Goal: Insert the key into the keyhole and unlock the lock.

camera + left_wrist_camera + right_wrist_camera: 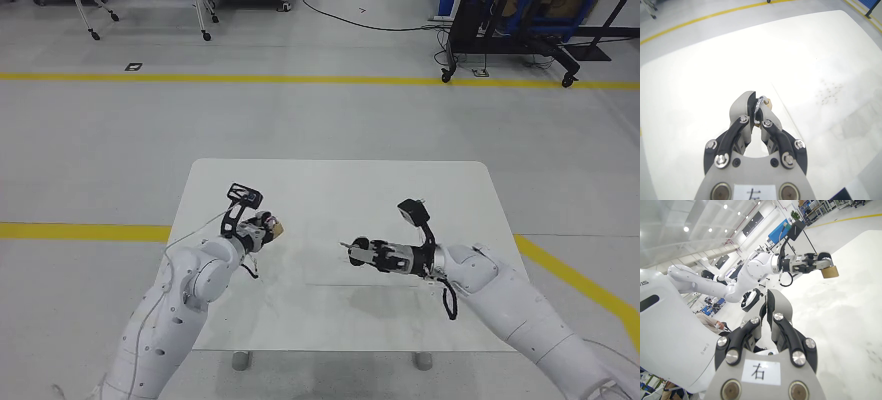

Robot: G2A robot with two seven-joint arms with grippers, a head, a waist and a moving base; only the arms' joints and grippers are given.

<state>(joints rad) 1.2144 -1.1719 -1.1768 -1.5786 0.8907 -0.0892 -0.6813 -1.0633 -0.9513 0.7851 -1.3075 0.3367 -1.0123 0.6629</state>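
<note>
My left gripper (266, 228) (757, 106) is shut on a brass padlock (277, 229) (830, 272), gripping it by the silver shackle (758, 104), above the table's left half. The brass body (770, 104) pokes out past the fingers. In the right wrist view the lock hangs from the far left gripper (826, 262). My right gripper (352, 249) (766, 298) is shut on a thin silver key (766, 289), whose tip (343, 244) points left toward the lock. A gap of bare table separates key and lock.
The white table (340, 190) has rounded corners and its front edge lies close below both arms. Faint dark specks (829, 92) mark its surface. Yellow floor lines (300, 78) run beyond it.
</note>
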